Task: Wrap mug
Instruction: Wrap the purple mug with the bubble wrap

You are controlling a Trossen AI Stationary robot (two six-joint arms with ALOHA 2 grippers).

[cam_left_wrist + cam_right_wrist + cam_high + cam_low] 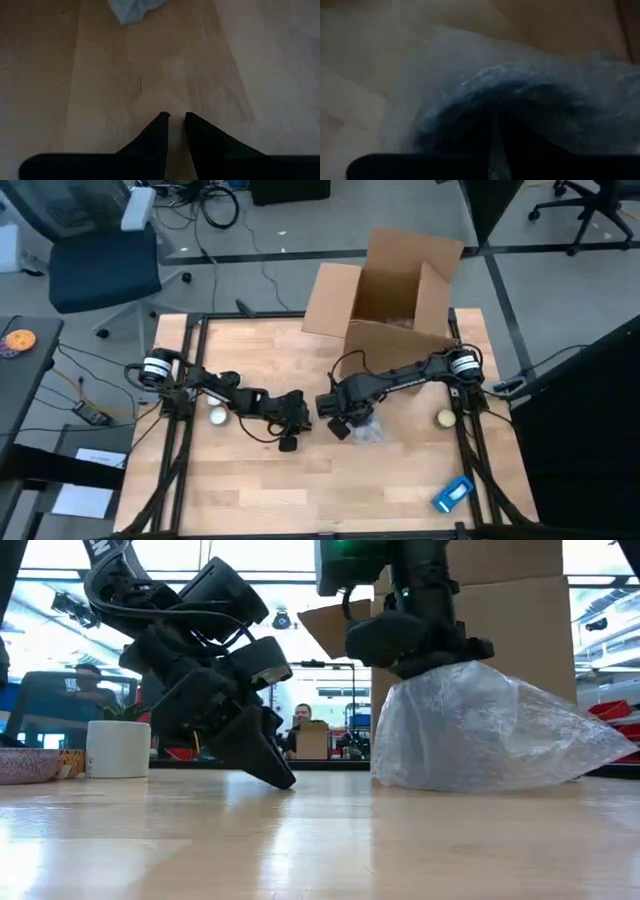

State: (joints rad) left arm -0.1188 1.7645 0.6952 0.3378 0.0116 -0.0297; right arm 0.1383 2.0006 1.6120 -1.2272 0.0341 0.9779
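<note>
Looking down at a slant, the high view shows the pale wooden table with both dark arms meeting near its middle. The left gripper points down at bare wood, while the right gripper sits on a crumpled bundle of clear bubble wrap; the mug cannot be made out inside it. An open brown cardboard box stands at the far edge, a small white pot stands near the left arm, a yellow-green ball near the right arm, and a blue packet by the near right corner.

At table height, the left gripper's tip touches the wood, just beside the bundle, which the right gripper presses from above.

From the left wrist, its two dark fingers stand nearly together, holding nothing.

From the right wrist, the fingers are buried in the wrap, apparently pressed close on a fold.
</note>
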